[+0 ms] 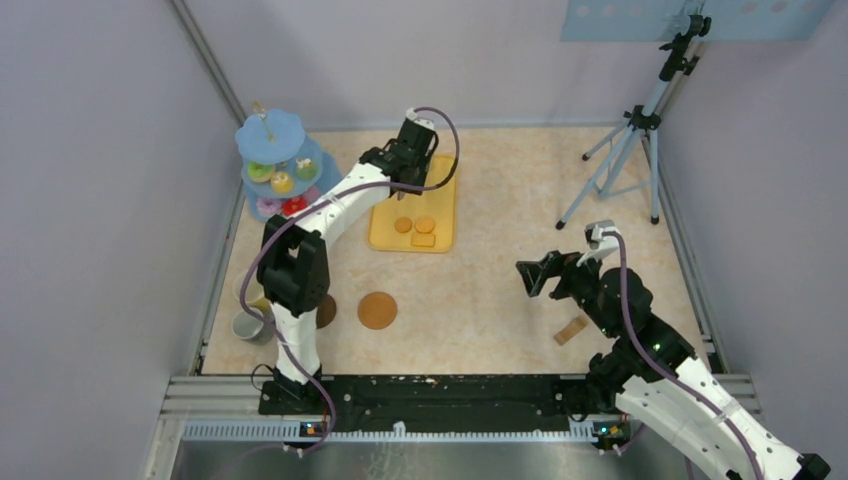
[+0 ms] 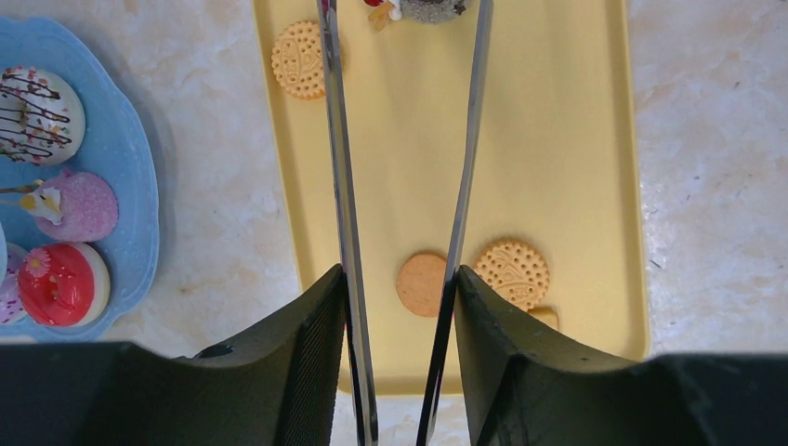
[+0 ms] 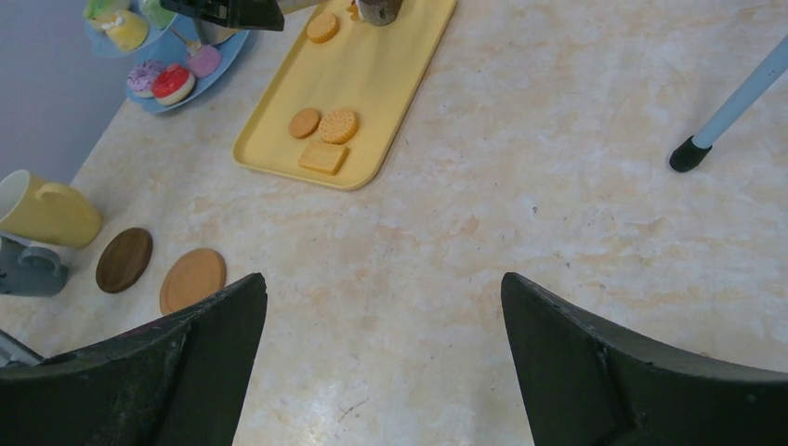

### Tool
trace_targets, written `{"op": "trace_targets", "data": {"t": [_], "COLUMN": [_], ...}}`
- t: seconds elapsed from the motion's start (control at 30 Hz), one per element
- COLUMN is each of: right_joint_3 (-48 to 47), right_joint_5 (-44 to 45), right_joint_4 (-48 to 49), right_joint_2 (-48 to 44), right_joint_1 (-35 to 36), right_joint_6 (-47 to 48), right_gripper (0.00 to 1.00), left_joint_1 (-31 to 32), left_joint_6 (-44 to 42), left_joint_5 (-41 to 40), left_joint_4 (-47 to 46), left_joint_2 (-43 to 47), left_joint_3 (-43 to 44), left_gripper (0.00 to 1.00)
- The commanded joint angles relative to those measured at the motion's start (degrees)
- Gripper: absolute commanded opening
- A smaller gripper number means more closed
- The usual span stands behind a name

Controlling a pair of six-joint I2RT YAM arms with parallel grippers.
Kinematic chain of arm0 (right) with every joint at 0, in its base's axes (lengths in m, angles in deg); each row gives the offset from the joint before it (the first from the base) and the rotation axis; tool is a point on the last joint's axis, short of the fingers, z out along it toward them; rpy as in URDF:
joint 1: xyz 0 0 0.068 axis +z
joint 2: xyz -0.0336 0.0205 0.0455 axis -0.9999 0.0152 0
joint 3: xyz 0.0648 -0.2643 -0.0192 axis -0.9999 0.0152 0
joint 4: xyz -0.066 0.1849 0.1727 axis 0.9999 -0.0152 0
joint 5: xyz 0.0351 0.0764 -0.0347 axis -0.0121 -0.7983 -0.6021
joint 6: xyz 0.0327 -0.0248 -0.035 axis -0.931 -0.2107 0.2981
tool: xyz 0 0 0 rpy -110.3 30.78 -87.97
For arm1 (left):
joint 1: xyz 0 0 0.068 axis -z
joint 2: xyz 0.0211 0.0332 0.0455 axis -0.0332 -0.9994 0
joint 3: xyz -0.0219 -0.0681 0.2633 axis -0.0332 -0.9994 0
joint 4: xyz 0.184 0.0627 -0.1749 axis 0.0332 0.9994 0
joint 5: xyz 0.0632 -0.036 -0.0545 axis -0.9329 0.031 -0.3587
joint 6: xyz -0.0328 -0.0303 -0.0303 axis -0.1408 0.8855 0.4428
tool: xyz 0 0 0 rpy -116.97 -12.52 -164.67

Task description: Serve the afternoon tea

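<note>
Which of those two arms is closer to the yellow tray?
Left. The left end effector hangs over the tray at its far end, holding tongs. The right end effector is away to the tray's right, over the table.

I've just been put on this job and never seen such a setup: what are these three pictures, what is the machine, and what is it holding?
The machine is two robot arms bolted at the near edge of a table. The wide picture looks down from above and behind them; the other two come from cameras on each wrist, so the dark shapes at the bottom are that arm's own fingers. The left gripper is holding long metal tongs, reaching over a yellow tray with orange biscuits. Beside it stands a blue tiered stand with toy doughnuts. The right gripper is open and empty. Near the left base: a yellow mug, a grey mug, two brown coasters.
</note>
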Motion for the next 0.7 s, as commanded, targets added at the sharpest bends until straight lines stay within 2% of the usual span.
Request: {"op": "trace_targets", "data": {"t": [0.0, 0.37, 0.43, 0.57, 0.67], "right_joint_3": [0.6, 0.3, 0.3, 0.2, 0.2], "right_joint_5": [0.9, 0.8, 0.7, 0.7, 0.6], "right_joint_4": [2.1, 1.5, 1.4, 1.3, 1.3], "right_joint_2": [-0.8, -1.6, -1.6, -1.7, -2.0], "right_joint_1": [-0.4, -0.3, -0.4, -0.4, -0.4], "right_joint_6": [0.1, -0.1, -0.2, -0.4, -0.3], "right_gripper": [0.94, 0.94, 0.94, 0.94, 0.94], "left_joint_1": [0.2, 0.6, 0.7, 1.3, 2.0], "left_joint_6": [-1.5, -0.7, -0.5, 0.1, 1.0], "left_joint_5": [-3.3, -3.3, -3.5, -6.5, -9.6], "left_joint_4": [0.2, 0.8, 1.0, 2.1, 3.7], "left_joint_2": [-2.3, -7.5, -7.8, -7.2, -5.1], "left_joint_3": [3.9, 6.2, 6.4, 6.6, 6.6], "left_gripper": [0.51, 0.51, 0.47, 0.30, 0.25]}}
